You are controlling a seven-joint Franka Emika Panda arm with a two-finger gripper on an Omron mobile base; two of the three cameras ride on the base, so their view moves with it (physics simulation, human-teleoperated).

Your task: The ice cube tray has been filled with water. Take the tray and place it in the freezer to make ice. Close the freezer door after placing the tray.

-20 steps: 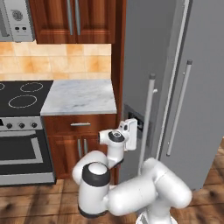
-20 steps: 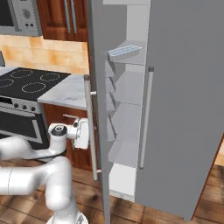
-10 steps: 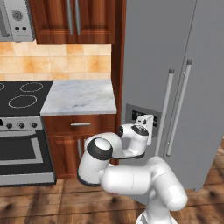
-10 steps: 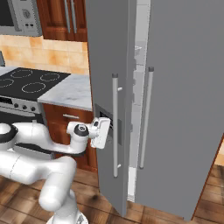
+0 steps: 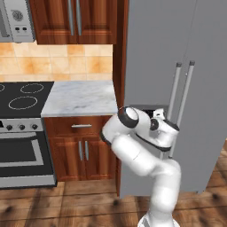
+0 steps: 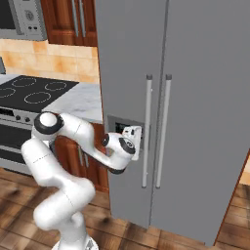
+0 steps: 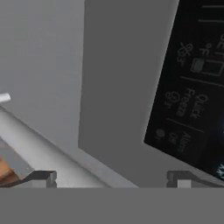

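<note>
The gripper [image 7: 109, 177], jaws spread wide and holding nothing, sits right up against the freezer door [image 6: 128, 88], by its dark dispenser panel [image 7: 192, 92]. The hand view reads the panel's labels and the door's bar handle [image 7: 39, 146]; both base views instead show the freezer [image 5: 195, 53] with both doors shut, the marble counter [image 5: 80, 97] and stove [image 5: 22, 95] beyond

shut freezer door [image 6: 128, 97] blocks the front, open floor [image 6: 19, 215] behind
</note>
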